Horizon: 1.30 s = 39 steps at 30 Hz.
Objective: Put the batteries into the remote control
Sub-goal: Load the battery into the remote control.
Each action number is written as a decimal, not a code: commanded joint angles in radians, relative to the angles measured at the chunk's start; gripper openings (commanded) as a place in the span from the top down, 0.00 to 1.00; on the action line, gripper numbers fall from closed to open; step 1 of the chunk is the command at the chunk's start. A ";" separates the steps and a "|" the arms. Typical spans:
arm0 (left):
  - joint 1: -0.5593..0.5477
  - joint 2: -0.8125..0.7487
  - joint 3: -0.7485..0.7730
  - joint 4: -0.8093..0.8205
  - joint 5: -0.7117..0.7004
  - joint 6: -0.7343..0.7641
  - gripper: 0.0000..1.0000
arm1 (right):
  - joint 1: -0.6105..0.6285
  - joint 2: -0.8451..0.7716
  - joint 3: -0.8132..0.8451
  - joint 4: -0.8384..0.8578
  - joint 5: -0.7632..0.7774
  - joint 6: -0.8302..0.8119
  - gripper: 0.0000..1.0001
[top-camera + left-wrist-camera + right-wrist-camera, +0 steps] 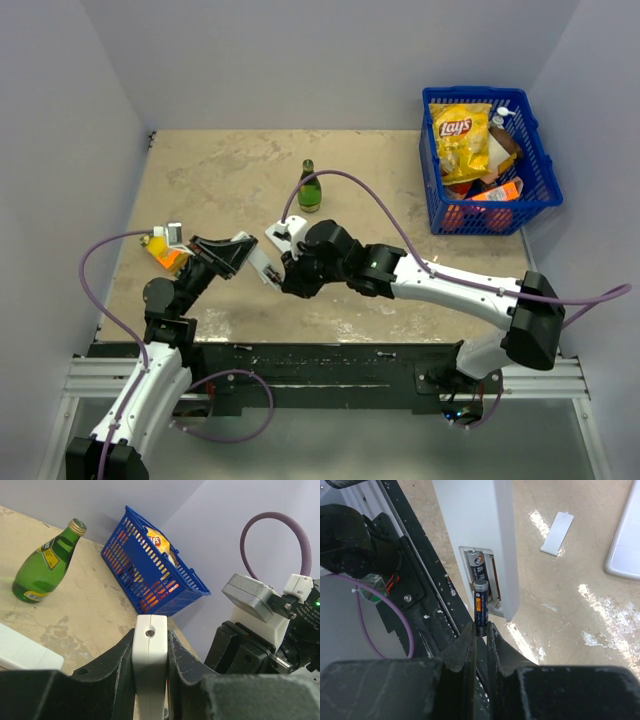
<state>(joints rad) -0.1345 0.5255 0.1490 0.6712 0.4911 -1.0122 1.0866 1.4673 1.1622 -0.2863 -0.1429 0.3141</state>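
My left gripper (236,254) is shut on the white remote control (263,266) and holds it above the table; in the left wrist view the remote's end (150,655) is clamped between the two fingers. In the right wrist view the remote (480,535) shows its open battery bay. One dark battery (478,566) lies in the bay. My right gripper (480,630) is shut on the second battery (480,609), whose top end is at the bay's mouth beside the first. The white battery cover (557,532) lies on the table.
A green glass bottle (310,188) stands mid-table. A blue basket (490,218) with a yellow chips bag (462,135) is at the back right. An orange-yellow item (165,252) lies at the left edge. A white flat object (625,540) lies near the cover.
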 commanded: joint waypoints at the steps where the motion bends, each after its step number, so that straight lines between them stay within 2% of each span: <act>1: -0.007 -0.012 0.014 0.061 0.021 -0.011 1.00 | 0.002 -0.004 0.053 -0.014 0.046 0.019 1.00; 26: -0.022 -0.002 -0.020 0.162 0.053 -0.155 1.00 | 0.002 -0.007 0.067 -0.005 0.137 0.022 1.00; 39: -0.042 0.044 -0.019 0.143 0.075 -0.184 1.00 | 0.003 0.018 0.108 -0.039 0.169 -0.032 1.00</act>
<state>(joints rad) -0.1539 0.5728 0.1211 0.7429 0.4980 -1.1347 1.0973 1.4689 1.2125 -0.3420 -0.0559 0.3172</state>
